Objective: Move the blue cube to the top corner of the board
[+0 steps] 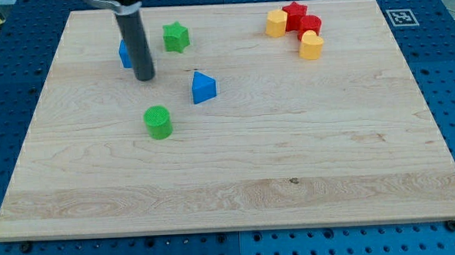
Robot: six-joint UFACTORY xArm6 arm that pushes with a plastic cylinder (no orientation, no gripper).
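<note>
The blue cube (124, 53) sits near the top left of the wooden board (237, 181), mostly hidden behind my rod. My tip (144, 77) rests on the board just right of and below the cube, touching or nearly touching it. A green star (176, 37) lies to the right of the rod. A blue triangular block (203, 87) lies to the lower right of my tip. A green cylinder (158, 121) lies below my tip.
At the top right is a tight cluster: a yellow block (276, 23), a red star (294, 12), a red cylinder (309, 25) and a yellow heart-like block (311, 45). A printed marker tag (399, 16) sits off the board's top right corner.
</note>
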